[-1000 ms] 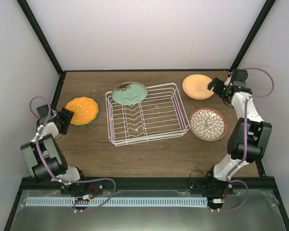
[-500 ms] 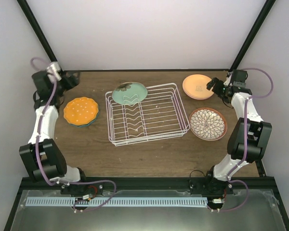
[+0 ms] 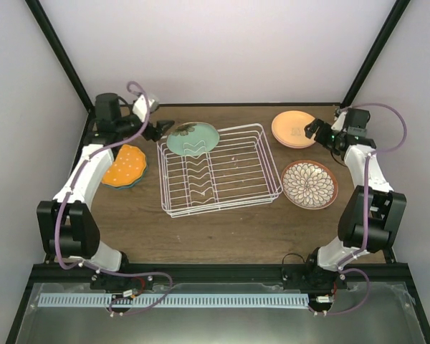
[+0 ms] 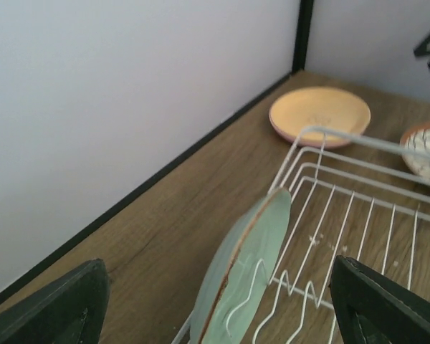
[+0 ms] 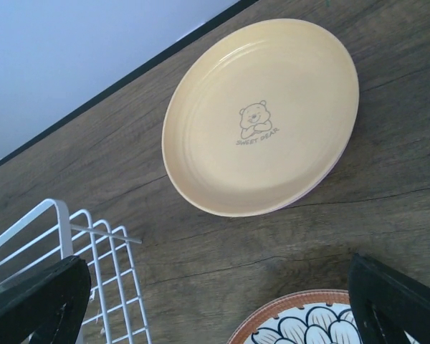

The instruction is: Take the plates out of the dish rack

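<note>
While my left hand (image 3: 156,130) hovers spread and empty just beside it, the sage green round plate (image 3: 193,138) stands tilted on edge in the far-left corner of the white wire dish rack (image 3: 226,172), the only plate there. My right hand (image 3: 312,130), likewise spread and empty, hangs over the brown wooden tabletop (image 3: 222,233) beside the pale yellow-orange round plate (image 3: 292,127). The brown-floral white plate (image 3: 309,184) lies flat nearer my base; the white-dotted scalloped orange plate (image 3: 129,163) lies left of the rack.
</note>
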Controlling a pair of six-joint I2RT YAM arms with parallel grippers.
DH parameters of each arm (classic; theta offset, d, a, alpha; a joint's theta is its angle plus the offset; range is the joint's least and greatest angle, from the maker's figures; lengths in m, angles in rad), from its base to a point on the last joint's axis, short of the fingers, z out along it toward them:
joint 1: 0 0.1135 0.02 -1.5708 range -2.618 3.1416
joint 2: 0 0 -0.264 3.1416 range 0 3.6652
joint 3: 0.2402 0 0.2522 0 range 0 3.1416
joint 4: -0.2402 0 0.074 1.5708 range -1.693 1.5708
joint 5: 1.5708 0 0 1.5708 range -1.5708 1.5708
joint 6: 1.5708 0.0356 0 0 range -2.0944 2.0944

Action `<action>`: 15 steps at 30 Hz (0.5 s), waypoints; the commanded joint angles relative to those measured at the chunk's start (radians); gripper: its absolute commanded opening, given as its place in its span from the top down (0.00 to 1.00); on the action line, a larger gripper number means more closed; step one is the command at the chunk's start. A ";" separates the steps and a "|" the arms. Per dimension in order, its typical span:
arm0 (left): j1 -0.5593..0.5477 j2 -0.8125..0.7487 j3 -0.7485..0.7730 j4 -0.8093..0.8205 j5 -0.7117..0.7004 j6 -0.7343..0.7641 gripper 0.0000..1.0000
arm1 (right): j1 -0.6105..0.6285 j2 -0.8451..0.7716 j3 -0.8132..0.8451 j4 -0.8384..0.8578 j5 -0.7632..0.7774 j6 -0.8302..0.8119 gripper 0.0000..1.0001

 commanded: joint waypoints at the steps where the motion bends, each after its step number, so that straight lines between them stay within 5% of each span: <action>1: -0.046 0.016 -0.041 -0.015 -0.071 0.255 0.14 | 0.005 -0.050 -0.035 0.049 -0.045 -0.026 0.00; 15: -0.157 0.117 -0.069 0.080 -0.181 0.461 0.22 | 0.005 -0.093 -0.054 0.029 -0.042 -0.053 0.00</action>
